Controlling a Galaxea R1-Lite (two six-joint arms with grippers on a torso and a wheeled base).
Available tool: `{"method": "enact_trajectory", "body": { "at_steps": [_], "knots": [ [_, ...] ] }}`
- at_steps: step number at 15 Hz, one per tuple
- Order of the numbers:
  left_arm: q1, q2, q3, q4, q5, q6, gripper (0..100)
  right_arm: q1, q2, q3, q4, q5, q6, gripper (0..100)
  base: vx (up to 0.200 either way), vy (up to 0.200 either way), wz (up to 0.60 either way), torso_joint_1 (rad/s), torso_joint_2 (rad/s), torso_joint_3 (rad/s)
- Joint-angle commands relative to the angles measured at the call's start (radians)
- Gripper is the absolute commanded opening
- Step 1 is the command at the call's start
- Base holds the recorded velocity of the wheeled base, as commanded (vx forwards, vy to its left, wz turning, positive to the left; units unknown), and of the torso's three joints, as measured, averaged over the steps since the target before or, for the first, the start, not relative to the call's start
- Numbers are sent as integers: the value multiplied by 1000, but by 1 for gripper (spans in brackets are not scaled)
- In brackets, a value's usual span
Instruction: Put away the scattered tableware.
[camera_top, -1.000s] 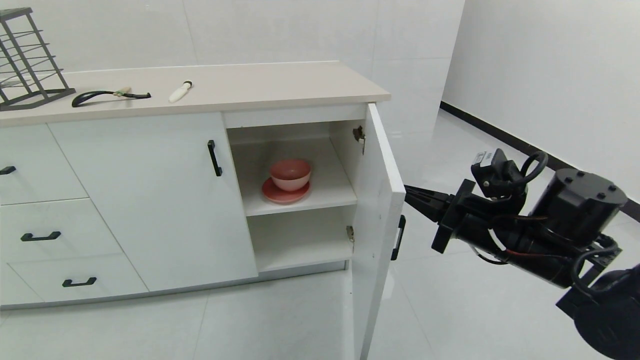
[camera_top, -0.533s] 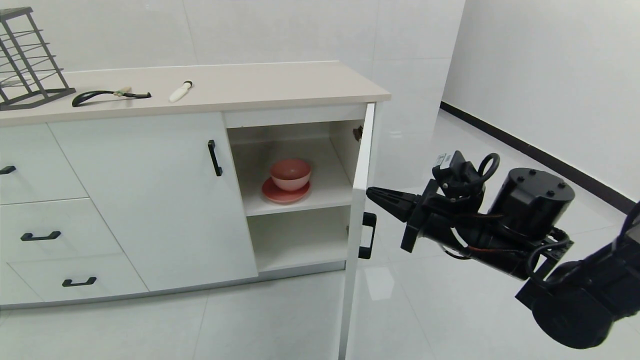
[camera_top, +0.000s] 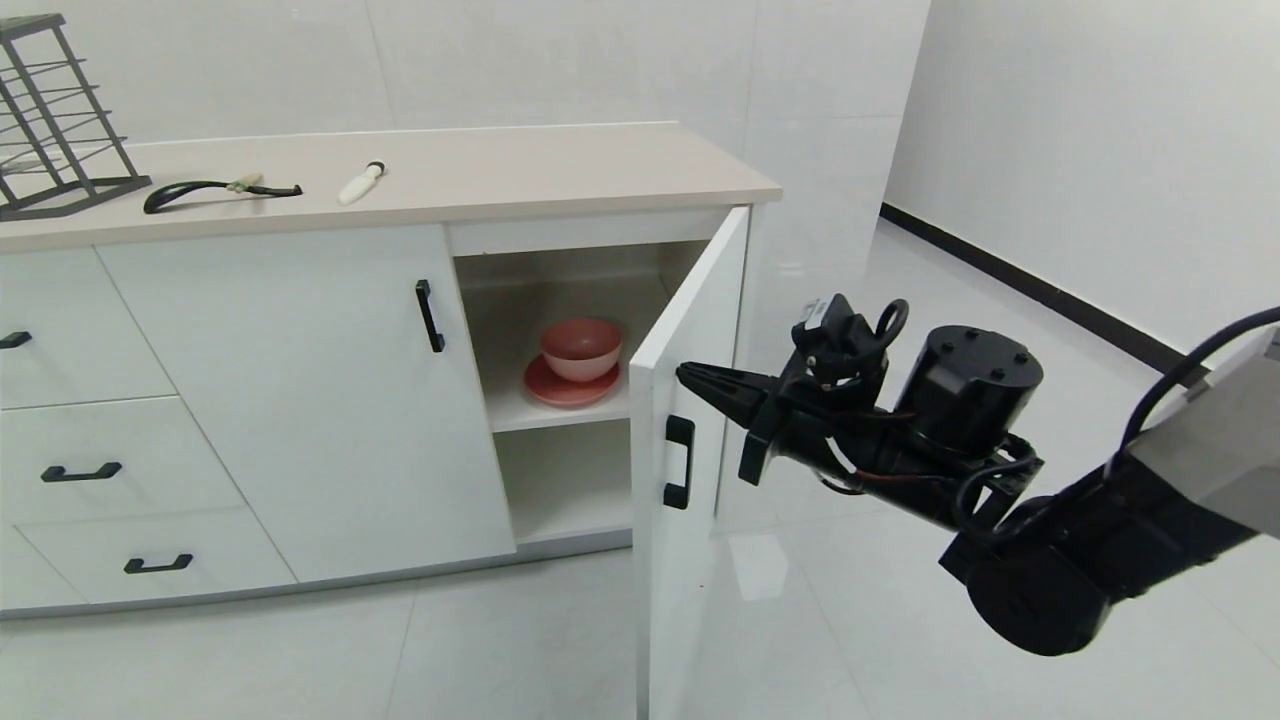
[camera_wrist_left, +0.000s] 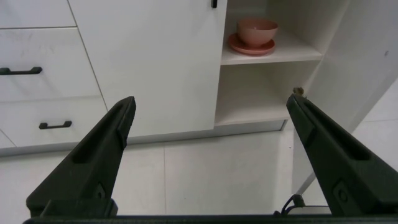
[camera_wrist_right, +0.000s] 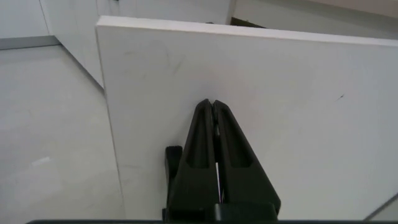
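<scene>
Tableware lies beyond both grippers, some in the cabinet (camera_top: 300, 400) and some on the counter (camera_top: 520, 170).

Nearest, the left gripper (camera_wrist_left: 210, 106) hangs low over the floor, facing the cabinet front. Its jaws are spread wide with nothing between them.

The right gripper (camera_top: 690, 375) is clenched, its two fingers pressed together with nothing in them. Its tip meets the outer face of the door (camera_top: 670, 580), just above the black handle (camera_top: 679, 462). The right wrist view shows the closed fingers (camera_wrist_right: 202, 137) pointing straight at the white panel.

The door stands about half open, hinged on the cabinet's right side. Its free edge hides the right part of the opening.

Inside, a pink bowl (camera_top: 580, 348) sits upright on a pink plate (camera_top: 560, 392). Both rest on the upper shelf (camera_top: 505, 395), toward its middle. The lower compartment (camera_top: 560, 490) shows a bare white floor.

To the left of the opening, the other door (camera_top: 300, 330) is shut, and drawers (camera_top: 80, 470) with black pulls lie farther left.

On the counter above, a white utensil (camera_top: 360, 183) lies flat. A black utensil (camera_top: 200, 190) lies near it, to its left, the two apart. Farthest left, at the back, stands a dark wire rack (camera_top: 70, 197).
</scene>
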Motion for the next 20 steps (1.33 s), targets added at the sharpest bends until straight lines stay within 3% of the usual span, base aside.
{"method": "enact_trajectory", "body": {
  "at_steps": [1,8,17,20],
  "knots": [
    [0,0,0,0,0,-1,100,1,71,-70,0,0,0,0,0,0,0,0,0,0],
    [0,0,0,1,0,-1,100,0,185,-222,-8,-2,2,0,0,0,0,0,0,0],
    [0,0,0,0,0,-1,100,-8,397,-542,-6,-5,2,0,0,0,0,0,0,0],
    [0,0,0,0,0,-1,100,-20,410,-575,-6,-10,2,0,0,0,0,0,0,0]
  ]
}}
